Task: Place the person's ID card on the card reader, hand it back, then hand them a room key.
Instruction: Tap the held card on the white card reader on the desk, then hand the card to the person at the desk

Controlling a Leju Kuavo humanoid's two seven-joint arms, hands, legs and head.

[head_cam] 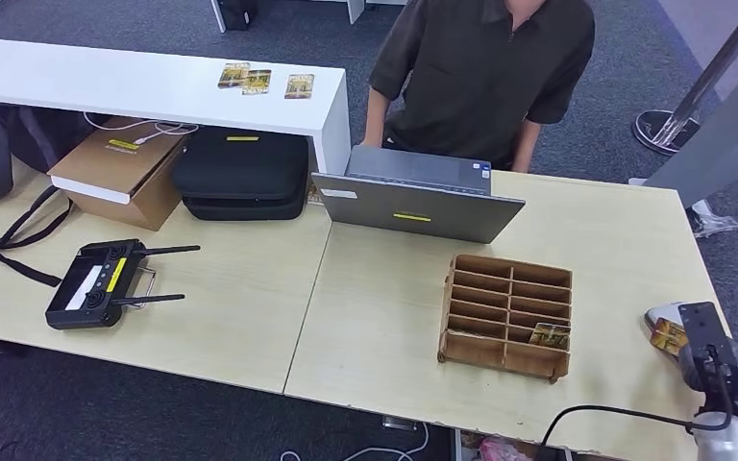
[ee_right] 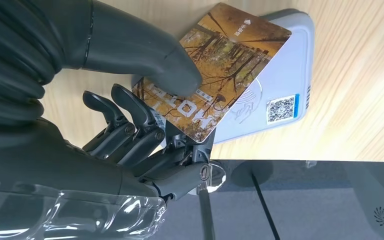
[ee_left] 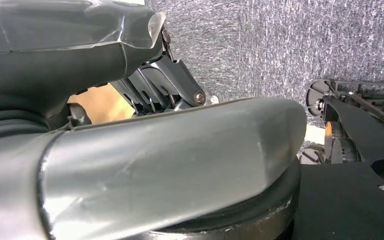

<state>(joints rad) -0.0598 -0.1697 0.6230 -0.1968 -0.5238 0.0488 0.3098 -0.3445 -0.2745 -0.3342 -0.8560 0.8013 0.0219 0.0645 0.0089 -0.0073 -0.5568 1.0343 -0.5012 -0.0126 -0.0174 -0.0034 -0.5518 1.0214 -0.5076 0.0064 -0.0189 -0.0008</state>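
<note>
The counter (head_cam: 394, 288) carries the reader (ee_right: 280, 75) at its right edge. Over the reader the right hand (ee_right: 145, 100) pinches the card (ee_right: 215, 65) by one end, thumb on top (thin, stiff, slick, so it could slide). Left hand (ee_left: 145, 95): cannot tell.

- Bright, even indoor light throughout; soft, faint shadows lie under the long white shelf (head_cam: 154, 86).
- The head view is sharp.
- In the left wrist view, the close grey ribbed left hand (ee_left: 145, 165) is blurred, with dull sheen.
- The glossy autumn-forest card (ee_right: 215, 70) is crisp.
</note>
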